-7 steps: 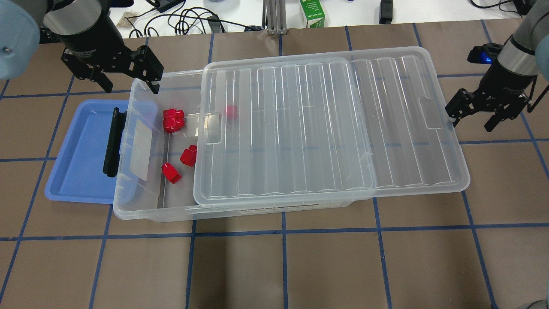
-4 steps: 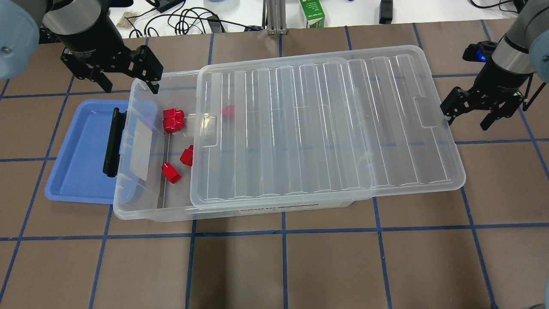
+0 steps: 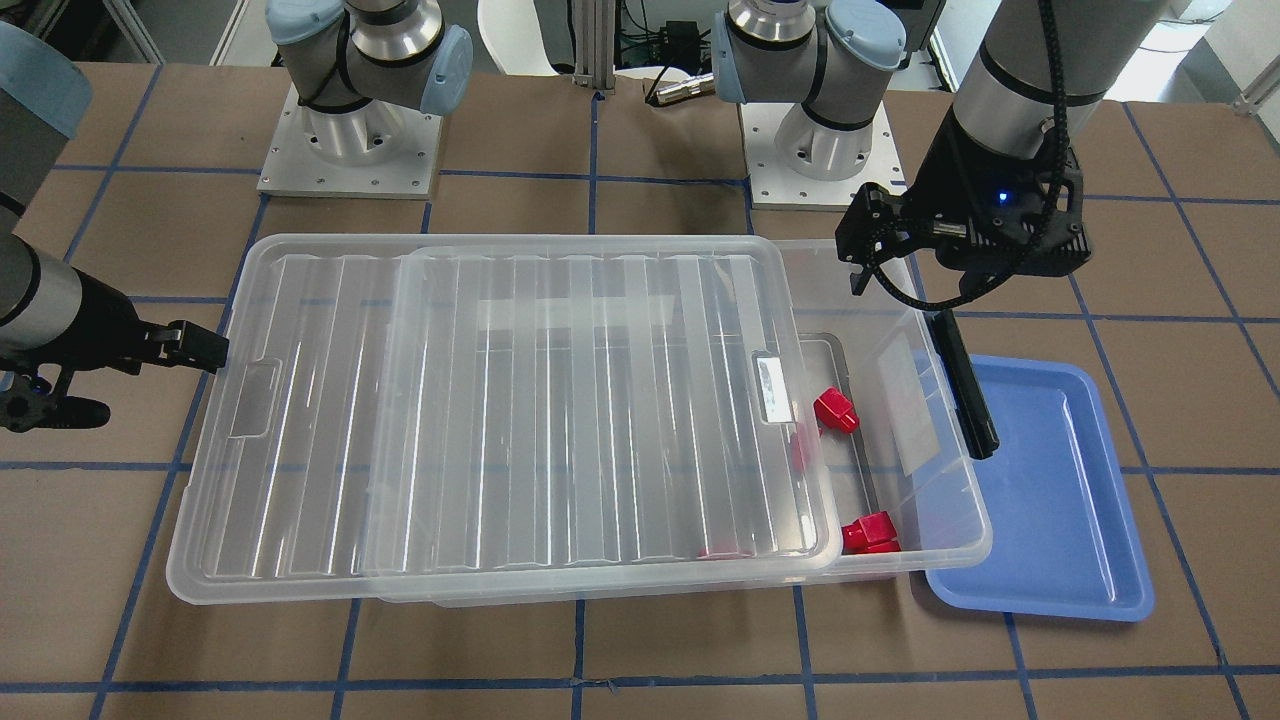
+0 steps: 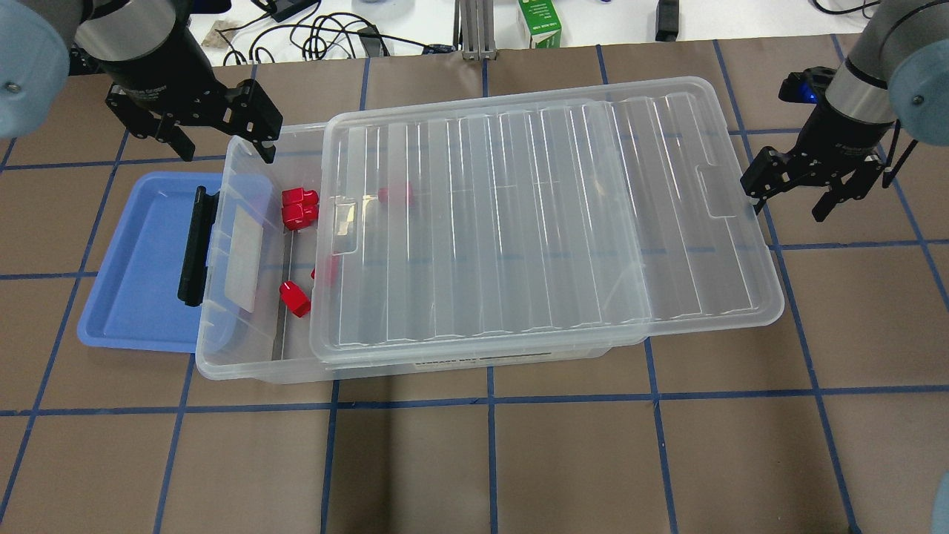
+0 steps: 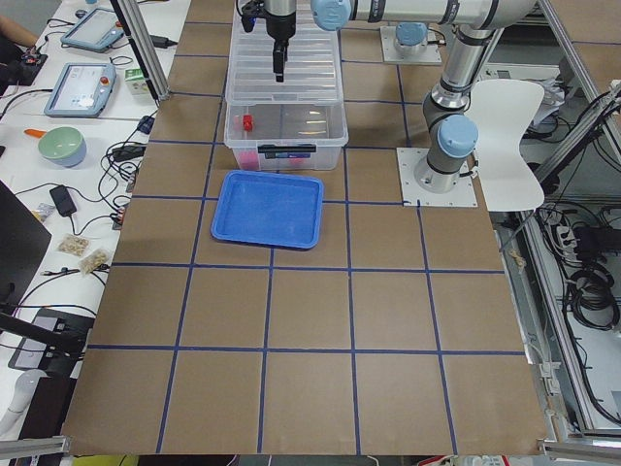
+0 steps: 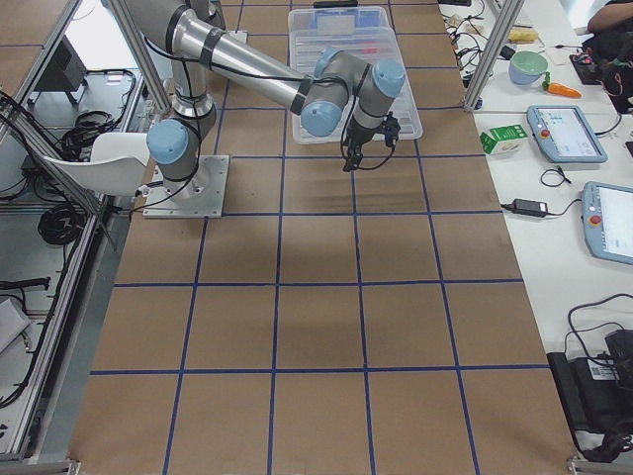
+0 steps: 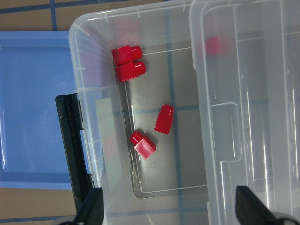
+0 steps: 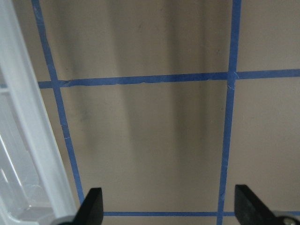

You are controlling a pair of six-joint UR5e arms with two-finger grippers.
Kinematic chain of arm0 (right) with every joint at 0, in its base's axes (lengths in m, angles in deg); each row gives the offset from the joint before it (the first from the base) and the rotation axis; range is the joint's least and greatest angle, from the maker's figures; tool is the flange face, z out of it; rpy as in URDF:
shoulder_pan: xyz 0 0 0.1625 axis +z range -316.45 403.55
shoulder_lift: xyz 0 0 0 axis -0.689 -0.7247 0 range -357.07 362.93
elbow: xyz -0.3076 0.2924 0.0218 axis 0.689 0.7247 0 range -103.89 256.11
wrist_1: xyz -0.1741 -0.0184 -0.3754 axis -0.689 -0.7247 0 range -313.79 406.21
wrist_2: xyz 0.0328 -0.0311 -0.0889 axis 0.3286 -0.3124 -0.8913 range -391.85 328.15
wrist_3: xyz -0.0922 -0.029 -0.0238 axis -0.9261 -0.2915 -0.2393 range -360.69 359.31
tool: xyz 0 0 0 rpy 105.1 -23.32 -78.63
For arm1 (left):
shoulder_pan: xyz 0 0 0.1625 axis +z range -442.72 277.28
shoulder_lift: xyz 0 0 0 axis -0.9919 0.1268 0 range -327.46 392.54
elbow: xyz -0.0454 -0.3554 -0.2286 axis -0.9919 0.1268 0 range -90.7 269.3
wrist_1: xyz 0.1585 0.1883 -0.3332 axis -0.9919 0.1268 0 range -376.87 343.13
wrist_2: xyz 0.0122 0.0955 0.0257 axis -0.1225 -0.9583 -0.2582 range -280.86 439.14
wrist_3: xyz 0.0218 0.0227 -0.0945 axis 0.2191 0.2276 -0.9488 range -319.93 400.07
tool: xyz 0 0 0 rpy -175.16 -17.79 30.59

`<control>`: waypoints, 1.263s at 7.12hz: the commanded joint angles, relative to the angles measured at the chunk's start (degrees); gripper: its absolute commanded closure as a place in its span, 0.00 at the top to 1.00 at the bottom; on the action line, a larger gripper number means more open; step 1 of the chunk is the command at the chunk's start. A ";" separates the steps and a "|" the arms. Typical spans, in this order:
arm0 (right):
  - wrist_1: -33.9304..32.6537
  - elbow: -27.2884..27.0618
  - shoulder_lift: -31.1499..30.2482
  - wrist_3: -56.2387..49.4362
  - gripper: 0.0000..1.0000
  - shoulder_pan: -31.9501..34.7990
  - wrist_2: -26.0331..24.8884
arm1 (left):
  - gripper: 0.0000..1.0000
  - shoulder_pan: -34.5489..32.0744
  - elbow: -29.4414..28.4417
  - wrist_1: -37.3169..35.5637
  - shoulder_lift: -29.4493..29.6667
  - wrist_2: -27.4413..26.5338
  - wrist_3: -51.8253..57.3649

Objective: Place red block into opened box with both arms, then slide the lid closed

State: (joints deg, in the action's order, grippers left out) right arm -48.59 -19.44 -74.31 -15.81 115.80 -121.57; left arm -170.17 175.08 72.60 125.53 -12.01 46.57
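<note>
Under the ribbed lid (image 4: 519,222), one red block (image 4: 395,194) shows only as a blurred red smear. A second red block (image 4: 326,268) is half covered by the lid's edge, so neither one's pose can be read. The blue tray (image 4: 141,259) has its side nearest the box (image 4: 245,357) hidden beneath the box's overhanging end. The right wrist view catches only a strip of the lid's rim at its left edge, and in both side views the blocks are too small to count.

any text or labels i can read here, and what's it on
None can be read.
Green carton: white print, too small to read.
Label strip on the front wall of the box: dark lettering, blurred.
Left gripper: pale lettering on its wrist, blurred.
</note>
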 commanded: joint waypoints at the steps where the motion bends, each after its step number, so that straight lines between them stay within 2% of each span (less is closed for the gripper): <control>1: -0.12 0.01 -0.01 2.53 1.00 1.22 0.07 | 1.00 0.00 0.01 0.00 0.00 0.00 0.00; 3: -0.47 0.01 0.08 2.98 1.00 2.71 0.07 | 1.00 0.00 0.01 0.00 0.00 0.00 0.00; 9: -0.56 0.10 0.25 14.40 1.00 9.39 0.07 | 1.00 0.00 0.01 0.00 0.00 -0.09 0.00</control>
State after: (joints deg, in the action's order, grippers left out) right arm -49.08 -19.36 -74.07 -3.50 123.79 -121.52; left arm -170.17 175.08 72.60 125.52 -12.09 46.57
